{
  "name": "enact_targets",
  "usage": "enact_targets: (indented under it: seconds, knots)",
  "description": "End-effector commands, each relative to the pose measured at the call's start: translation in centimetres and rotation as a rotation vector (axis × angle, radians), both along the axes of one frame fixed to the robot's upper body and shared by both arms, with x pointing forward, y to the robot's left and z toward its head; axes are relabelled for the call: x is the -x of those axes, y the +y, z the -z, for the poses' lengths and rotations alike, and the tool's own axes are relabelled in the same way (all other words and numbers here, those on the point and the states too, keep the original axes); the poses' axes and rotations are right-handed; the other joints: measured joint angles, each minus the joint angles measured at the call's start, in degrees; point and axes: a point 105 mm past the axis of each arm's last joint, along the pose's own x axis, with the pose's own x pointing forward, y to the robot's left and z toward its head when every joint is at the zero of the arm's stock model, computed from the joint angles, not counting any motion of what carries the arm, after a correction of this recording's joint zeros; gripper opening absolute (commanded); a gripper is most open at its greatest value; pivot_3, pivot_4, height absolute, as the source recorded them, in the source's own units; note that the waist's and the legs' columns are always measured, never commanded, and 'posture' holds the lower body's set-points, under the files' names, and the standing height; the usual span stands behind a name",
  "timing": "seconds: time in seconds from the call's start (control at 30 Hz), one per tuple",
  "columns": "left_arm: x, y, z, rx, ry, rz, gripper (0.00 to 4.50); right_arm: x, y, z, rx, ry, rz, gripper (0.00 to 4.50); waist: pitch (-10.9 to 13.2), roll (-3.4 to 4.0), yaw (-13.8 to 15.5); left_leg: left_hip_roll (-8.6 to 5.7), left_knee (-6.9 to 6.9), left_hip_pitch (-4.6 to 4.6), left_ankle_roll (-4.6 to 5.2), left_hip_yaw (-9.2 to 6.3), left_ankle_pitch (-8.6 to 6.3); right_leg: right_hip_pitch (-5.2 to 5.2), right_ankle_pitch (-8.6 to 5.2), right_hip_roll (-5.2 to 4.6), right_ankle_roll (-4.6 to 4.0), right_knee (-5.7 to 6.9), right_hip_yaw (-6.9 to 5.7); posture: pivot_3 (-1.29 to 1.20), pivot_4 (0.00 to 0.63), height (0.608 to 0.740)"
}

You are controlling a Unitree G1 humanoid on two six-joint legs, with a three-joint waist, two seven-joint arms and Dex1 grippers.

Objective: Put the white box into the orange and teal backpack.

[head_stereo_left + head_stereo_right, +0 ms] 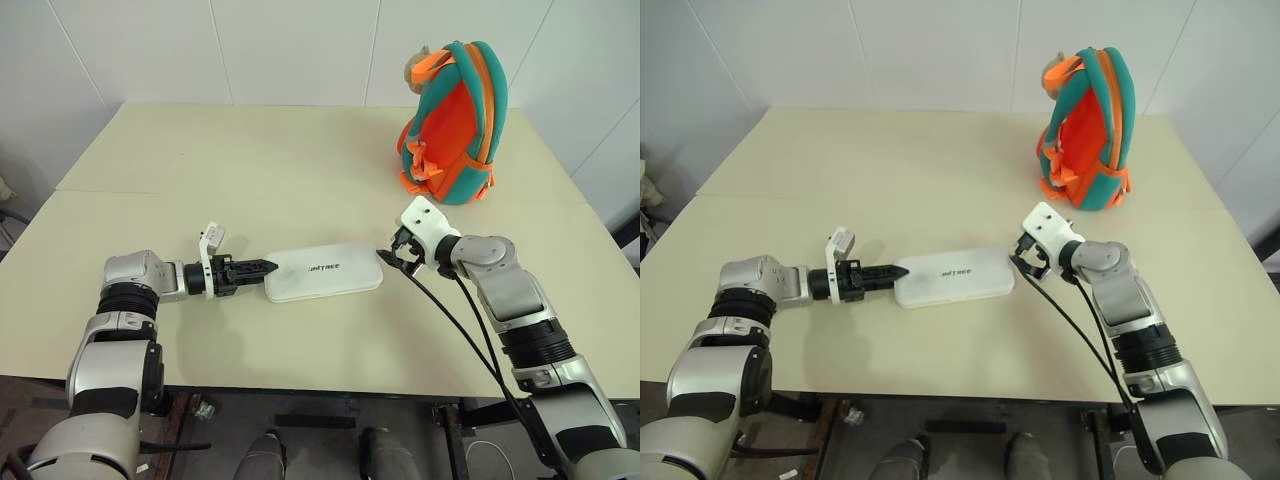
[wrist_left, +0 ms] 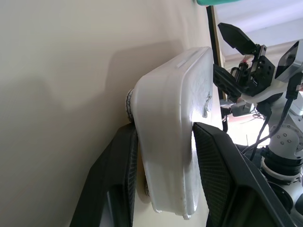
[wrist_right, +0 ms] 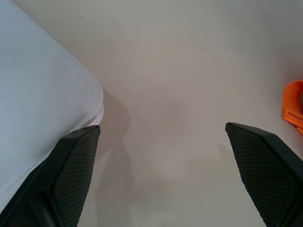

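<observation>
The white box (image 1: 322, 272) lies flat on the table's near middle, dark lettering up. My left gripper (image 1: 268, 267) is shut on its left end; in the left wrist view both black fingers (image 2: 215, 165) press the box (image 2: 173, 132) between them. At the box's right end my right gripper (image 1: 395, 255) stands open, one finger (image 3: 75, 170) beside the box's corner (image 3: 38, 109) and nothing between the fingers. The orange and teal backpack (image 1: 452, 125) stands upright at the far right of the table, a tan plush head at its top.
The cream table (image 1: 250, 160) has a seam across its middle, with white walls behind and to the sides. Black cables (image 1: 460, 330) hang from the right wrist over the near edge. Bare tabletop separates the box from the backpack.
</observation>
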Motion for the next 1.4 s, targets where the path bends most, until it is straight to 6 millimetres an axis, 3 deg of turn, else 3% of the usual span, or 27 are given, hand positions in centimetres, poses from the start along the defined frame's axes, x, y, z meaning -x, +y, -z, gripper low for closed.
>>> enact_targets:
  seconds: [0.03, 0.27, 0.6, 0.87, 1.2, 1.4]
  knots:
    - [-0.3, -1.3, -0.2, -0.003, -0.025, 0.022, 1.5, 0.6, 2.3, -1.5, -0.035, -0.045, -0.082, 4.5, 0.0, 0.0, 0.0, 0.0, 0.0, 0.0, 0.0, 0.0, 0.0, 0.0, 0.0, 0.0, 0.0, 0.0, 0.0, 0.0, 0.15, 0.74]
    - [-0.2, -1.6, -3.1, 0.133, -0.077, 0.031, 1.38, 0.6, 1.7, -1.6, -0.04, -0.044, -0.061, 4.5, 0.0, 0.0, -0.1, 0.0, -0.02, -0.01, 0.0, 0.0, 0.0, -0.01, 0.0, 0.0, 0.0, -0.01, 0.0, 0.0, 0.15, 0.74]
    - [0.2, -1.4, -3.6, 0.162, -0.076, 0.024, 1.32, 0.7, 1.7, -1.9, -0.067, -0.046, -0.053, 4.5, 0.0, 0.0, -0.2, 0.0, -0.03, -0.01, 0.0, 0.01, 0.0, -0.03, 0.0, 0.0, 0.0, -0.01, 0.0, 0.0, 0.15, 0.74]
    - [0.5, -0.5, -5.3, 0.213, -0.125, 0.014, 1.24, 0.9, 1.0, -1.9, -0.072, -0.049, -0.027, 4.5, 0.0, 0.0, -0.2, 0.01, -0.1, -0.03, -0.01, 0.02, 0.0, -0.09, 0.0, 0.0, 0.0, -0.03, 0.0, 0.0, 0.15, 0.74]
    - [0.8, 1.0, -7.2, 0.283, -0.18, -0.032, 1.23, 0.5, -1.8, -3.1, -0.092, -0.085, 0.086, 4.5, 0.0, 0.0, -0.2, 0.01, -0.14, -0.05, -0.01, 0.02, 0.01, -0.11, 0.0, 0.0, 0.0, -0.08, 0.01, 0.0, 0.15, 0.74]
    - [1.0, 1.9, -8.6, 0.346, -0.22, -0.069, 1.23, -0.5, -4.9, -5.6, -0.202, -0.18, 0.256, 4.5, 0.0, 0.0, -0.2, 0.01, -0.17, -0.06, -0.01, 0.02, 0.0, -0.11, 0.0, 0.0, 0.0, -0.11, 0.01, 0.0, 0.15, 0.74]
